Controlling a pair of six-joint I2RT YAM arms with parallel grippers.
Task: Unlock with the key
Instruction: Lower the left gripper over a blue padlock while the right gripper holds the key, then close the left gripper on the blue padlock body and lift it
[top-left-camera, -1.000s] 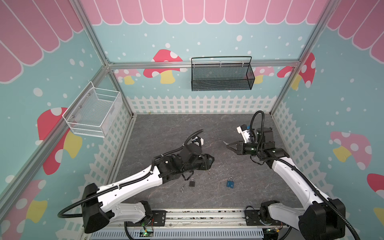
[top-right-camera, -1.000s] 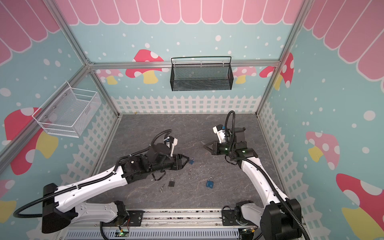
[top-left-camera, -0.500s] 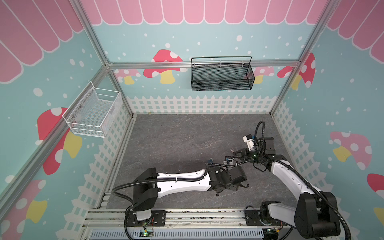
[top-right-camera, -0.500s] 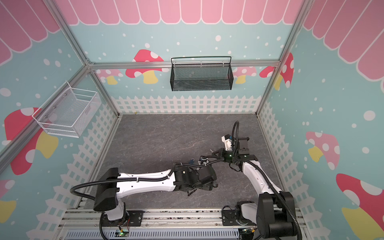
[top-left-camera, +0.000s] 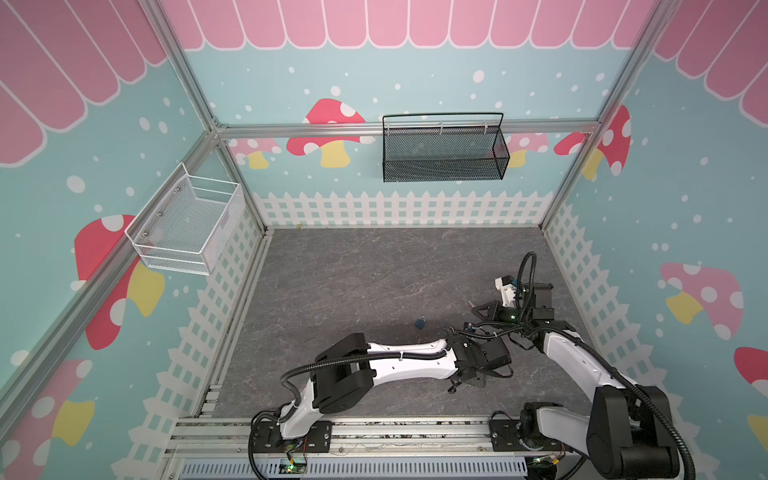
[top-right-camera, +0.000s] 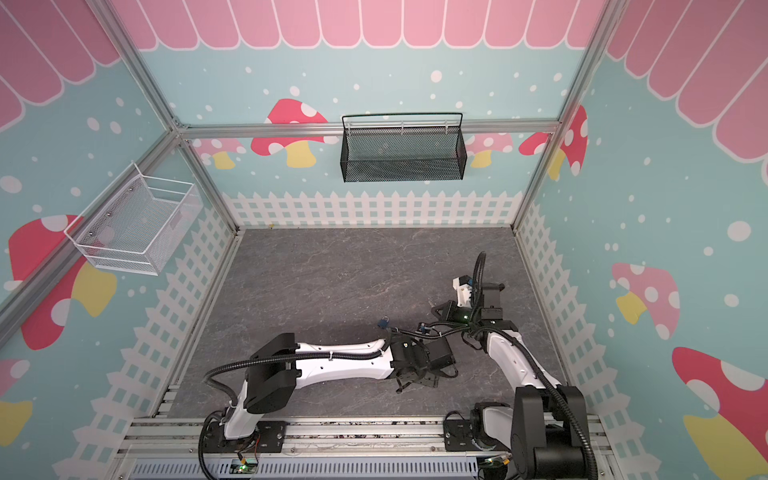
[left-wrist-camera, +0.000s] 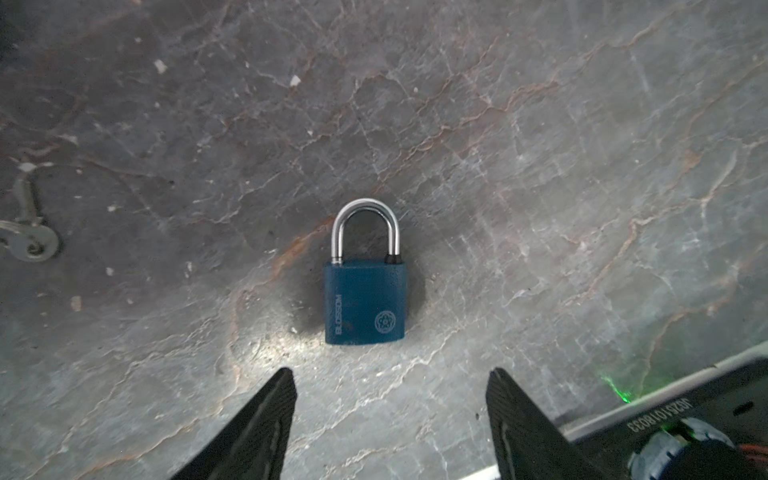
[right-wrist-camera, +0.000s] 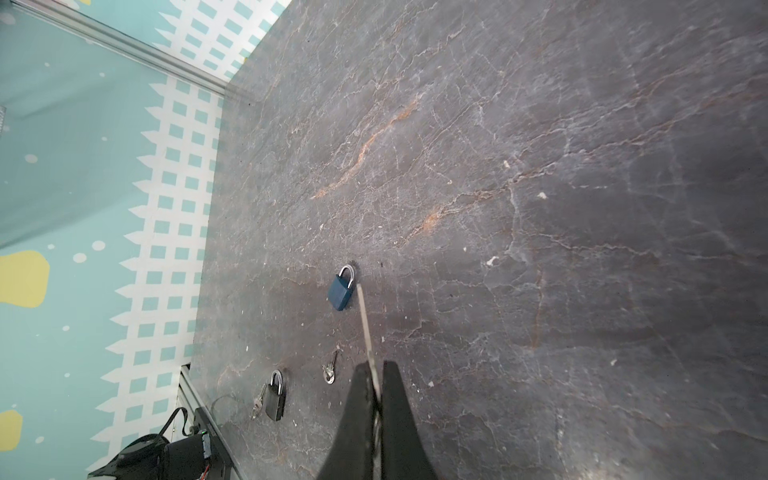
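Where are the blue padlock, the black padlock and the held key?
blue padlock (left-wrist-camera: 365, 303): left wrist view, middle of body.
black padlock (right-wrist-camera: 275, 402): right wrist view, its dark body.
held key (right-wrist-camera: 365, 328): right wrist view, midway along blade.

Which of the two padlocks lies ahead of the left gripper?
The blue padlock, centred before the open left gripper; the black padlock lies apart, outside that wrist view.

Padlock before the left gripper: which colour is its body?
Dark blue padlock, clearest in the left wrist view.
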